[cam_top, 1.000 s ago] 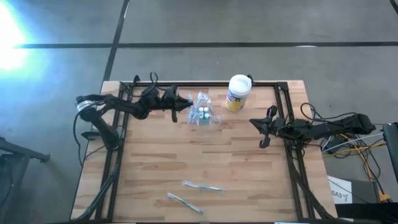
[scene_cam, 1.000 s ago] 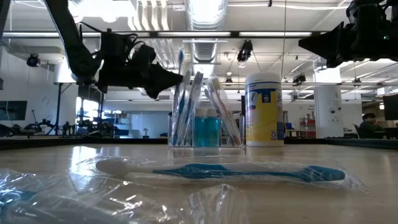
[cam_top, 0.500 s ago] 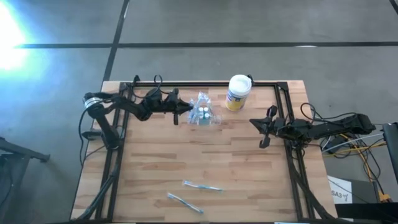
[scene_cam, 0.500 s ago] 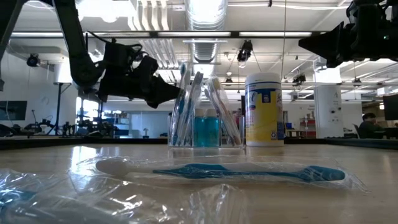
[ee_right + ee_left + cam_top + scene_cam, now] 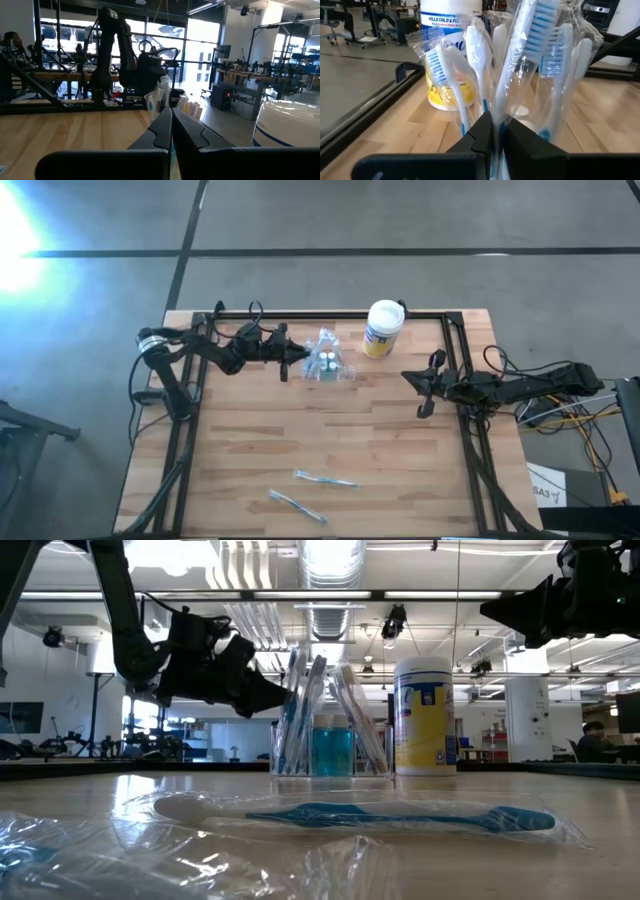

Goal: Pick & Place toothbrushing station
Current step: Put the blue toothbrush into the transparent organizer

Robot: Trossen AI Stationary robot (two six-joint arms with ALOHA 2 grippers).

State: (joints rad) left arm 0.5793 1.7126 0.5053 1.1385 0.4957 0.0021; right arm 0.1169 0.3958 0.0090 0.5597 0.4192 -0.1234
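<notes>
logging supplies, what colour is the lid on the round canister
White. The canister has a white lid over a yellow-labelled body, clearest in the high view.

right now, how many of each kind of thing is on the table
toothbrushing station: 1
round canister: 1
loose wrapped toothbrushes: 2
total: 4

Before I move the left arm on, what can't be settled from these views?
- Left gripper: whether it holds anything at the toothbrushing station; crinkled wrappers hide the contact in the left wrist view, and the high view is too small.
- Wrapped toothbrushes near the front edge: too small from above; the low view shows one.
- Canister label: cut off in the left wrist view.
</notes>
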